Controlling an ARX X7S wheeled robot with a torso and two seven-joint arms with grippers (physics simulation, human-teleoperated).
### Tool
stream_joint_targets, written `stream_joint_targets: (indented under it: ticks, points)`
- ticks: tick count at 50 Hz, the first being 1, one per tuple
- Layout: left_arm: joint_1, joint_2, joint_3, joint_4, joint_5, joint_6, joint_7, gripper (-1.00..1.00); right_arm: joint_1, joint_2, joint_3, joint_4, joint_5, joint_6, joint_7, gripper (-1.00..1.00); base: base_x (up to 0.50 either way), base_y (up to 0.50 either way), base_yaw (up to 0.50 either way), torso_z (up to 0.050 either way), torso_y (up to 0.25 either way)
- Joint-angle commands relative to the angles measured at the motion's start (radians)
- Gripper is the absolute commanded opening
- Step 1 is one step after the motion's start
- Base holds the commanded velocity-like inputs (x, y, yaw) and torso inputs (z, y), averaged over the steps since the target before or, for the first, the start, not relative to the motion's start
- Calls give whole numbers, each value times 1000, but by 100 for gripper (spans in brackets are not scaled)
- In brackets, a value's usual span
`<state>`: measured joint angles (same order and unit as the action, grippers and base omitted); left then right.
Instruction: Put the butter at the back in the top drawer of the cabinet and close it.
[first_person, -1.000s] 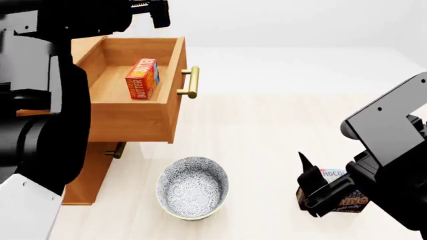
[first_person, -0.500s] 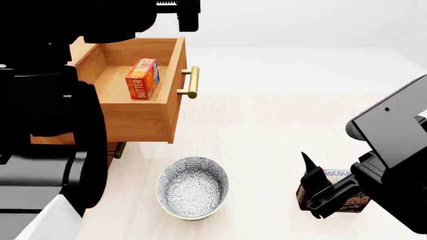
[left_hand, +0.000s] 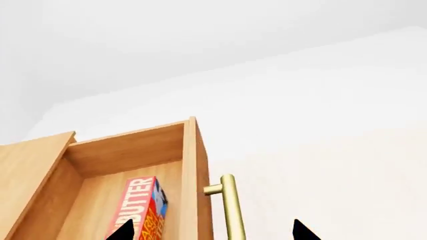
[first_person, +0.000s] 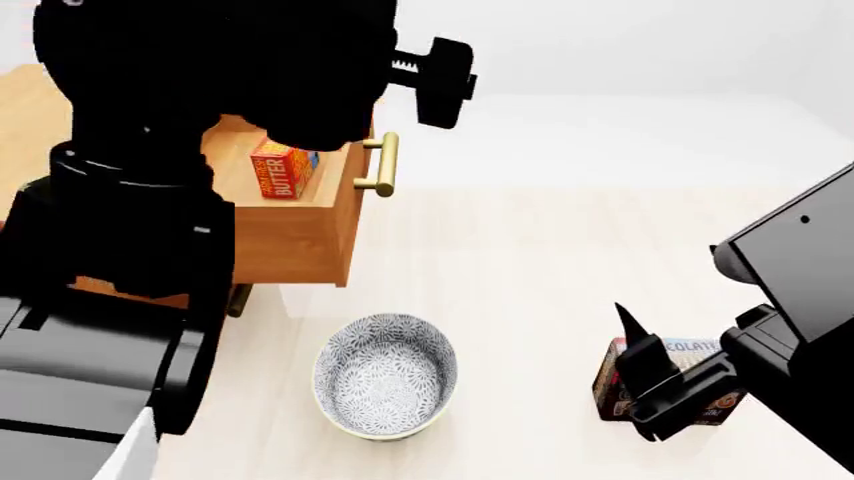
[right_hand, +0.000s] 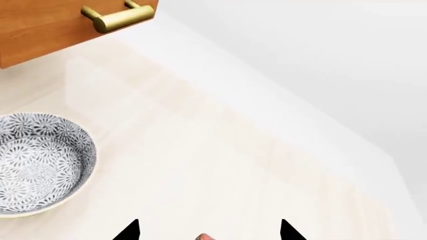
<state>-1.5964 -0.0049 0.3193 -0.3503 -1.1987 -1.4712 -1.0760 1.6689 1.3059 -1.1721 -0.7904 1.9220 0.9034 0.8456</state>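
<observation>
Butter (first_person: 283, 167) lying inside the top drawer (first_person: 296, 238), drawer pulled well out of the cabinet (first_person: 27, 120).

Risk: a push off-centre on the brass handle (left_hand: 229, 206) could skew or jam the drawer.

Left gripper (left_hand: 212, 232) above the handle, tips spread wide, holding nothing.

Right gripper (right_hand: 208, 231) far from the drawer, likewise spread, empty.

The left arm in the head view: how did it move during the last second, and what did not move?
The left arm swung right, across the open top drawer, and now hides its back and left parts. Its end effector is open, well above the drawer front, holding nothing. The butter, bowl and drawer did not move; the right arm barely shifted.
</observation>
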Motion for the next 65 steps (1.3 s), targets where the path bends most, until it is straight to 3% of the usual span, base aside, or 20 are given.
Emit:
stream_joint_targets:
  ticks: [1,13,29,65]
  points:
    - [27,1,194,25,-224,98,-164,100,14,22,15,-12,19,4,1,100,0,0,0,0,0]
    - [76,-1,388,107,-377,265,-218,100,10,44,22,-24,19,2,-4,100,0,0,0,0,0]
    - [90,-7,527,66,-405,392,-140,100,-4,54,23,-26,8,-2,-11,100,0,0,0,0,0]
    - [101,-14,741,-96,-486,407,-96,100,-13,56,34,-21,7,2,-10,100,0,0,0,0,0]
